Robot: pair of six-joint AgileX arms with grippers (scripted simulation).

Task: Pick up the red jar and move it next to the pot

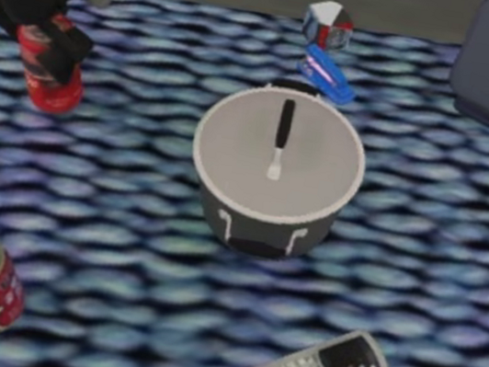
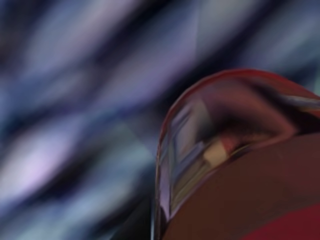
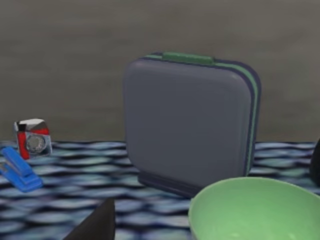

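The left hand (image 1: 50, 46) grips the red jar (image 1: 53, 69) at the tabletop's far left, well apart from the pot (image 1: 276, 175) in the middle. Carrying it over and setting it down remain.

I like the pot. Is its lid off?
No, in the top view the pale grey lid with its black bar handle sits flat on the pot, covering its whole opening.
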